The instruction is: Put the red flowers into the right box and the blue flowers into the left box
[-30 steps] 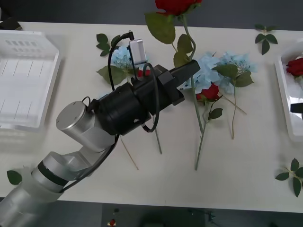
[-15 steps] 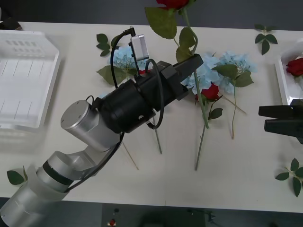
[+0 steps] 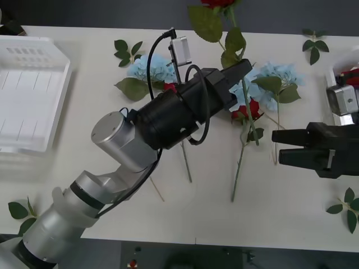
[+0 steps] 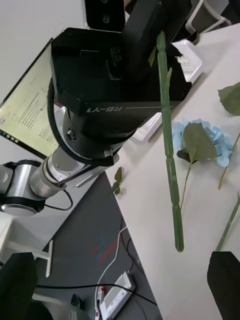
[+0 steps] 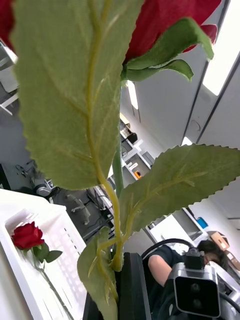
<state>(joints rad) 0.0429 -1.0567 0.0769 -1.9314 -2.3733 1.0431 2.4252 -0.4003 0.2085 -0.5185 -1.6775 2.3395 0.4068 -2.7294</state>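
My left gripper [image 3: 240,70] is shut on the stem of a red flower [image 3: 216,3] and holds it upright above the table's middle; its stem [image 3: 251,115] hangs down. In the right wrist view that stem [image 4: 168,145] hangs from the left gripper [image 4: 159,30]. My right gripper [image 3: 276,144] is open, just right of the stem's lower end. Another red flower [image 3: 250,109] lies among blue flowers [image 3: 277,75] on the table. More blue flowers [image 3: 147,66] lie behind the left arm. The right box [image 3: 335,109] holds a red flower [image 5: 27,235]. The left box [image 3: 28,95] sits at the far left.
Green leaf sprigs lie at the back left [image 3: 126,49], back right [image 3: 314,46], front right [image 3: 348,208] and front left [image 3: 17,209]. Thin stems [image 3: 185,162] lie on the table in front of the left arm.
My left arm has carried the held red flower to the right. The right gripper has come in from the right edge toward the hanging stem.
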